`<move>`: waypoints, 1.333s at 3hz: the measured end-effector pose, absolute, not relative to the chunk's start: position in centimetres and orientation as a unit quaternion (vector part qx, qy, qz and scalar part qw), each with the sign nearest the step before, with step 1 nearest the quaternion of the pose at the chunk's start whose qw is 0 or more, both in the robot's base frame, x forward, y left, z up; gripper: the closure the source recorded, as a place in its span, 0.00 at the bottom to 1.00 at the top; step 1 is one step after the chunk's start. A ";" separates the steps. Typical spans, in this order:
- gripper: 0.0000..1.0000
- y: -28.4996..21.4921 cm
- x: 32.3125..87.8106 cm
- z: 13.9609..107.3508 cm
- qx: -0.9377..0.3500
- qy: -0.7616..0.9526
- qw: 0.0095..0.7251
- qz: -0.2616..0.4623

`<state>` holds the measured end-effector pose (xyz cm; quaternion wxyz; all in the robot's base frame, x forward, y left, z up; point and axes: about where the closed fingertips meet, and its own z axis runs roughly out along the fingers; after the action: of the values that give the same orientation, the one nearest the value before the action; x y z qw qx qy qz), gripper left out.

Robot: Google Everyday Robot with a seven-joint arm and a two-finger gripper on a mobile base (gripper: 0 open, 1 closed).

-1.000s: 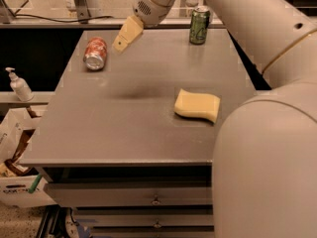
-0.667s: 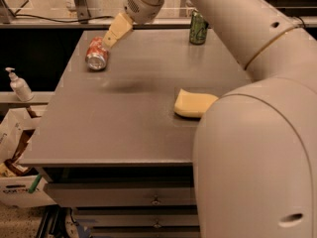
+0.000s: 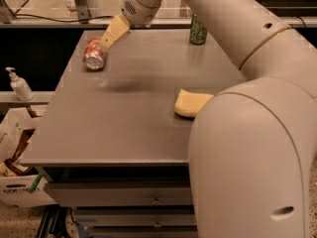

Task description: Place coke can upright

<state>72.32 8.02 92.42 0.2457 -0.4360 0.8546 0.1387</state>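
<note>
**Item 1. Arm housing (image 3: 247,162), foreground right.** Large pale shell. It hides the table's near right corner and one end of the sponge.

**Item 2. Table (image 3: 114,128).** Grey flat top with drawers (image 3: 153,200) below the front edge. The middle of the top is bare apart from a faint shadow.

**Item 3. Sponge (image 3: 189,104).** Yellow and lying flat, right of centre, well apart from the cans. It does not bear on the step.

**Item 4. Pump bottle (image 3: 19,85).** It stands off the table on a ledge to the left. A carton (image 3: 15,148) sits below it.

**Item 5. Coke can (image 3: 94,54), far left of the table top.** Red, lying on its side, with a silver end facing the camera. It rests near the left edge.

**Item 6. Gripper (image 3: 105,43).** Tan and angled down to the left, with its tip just above and beside the can's far upper side. Contact cannot be confirmed. It is open, and it appears to carry nothing.

**Item 7. Green can (image 3: 198,29).** Upright at the far edge, well apart from the coke can. It is not the target.

**Handling note (judgement).** The step in hand is the approach to grasp.
- Straddle the can across its round body near the middle, not over its ends.
- Close squarely, as a glancing touch could roll it toward the left edge.
- Lift clear, rotate until the silver base faces down, and lower onto open table.
- Release only once the base sits flat.
</note>
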 end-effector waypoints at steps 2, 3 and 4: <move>0.00 12.7 74.0 90.7 -0.405 0.862 0.238 0.191; 0.00 14.8 74.7 90.0 -0.382 0.869 0.234 0.212; 0.00 17.1 75.5 88.9 -0.352 0.883 0.224 0.217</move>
<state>75.52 17.08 88.92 0.2239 -0.3520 0.8826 0.2169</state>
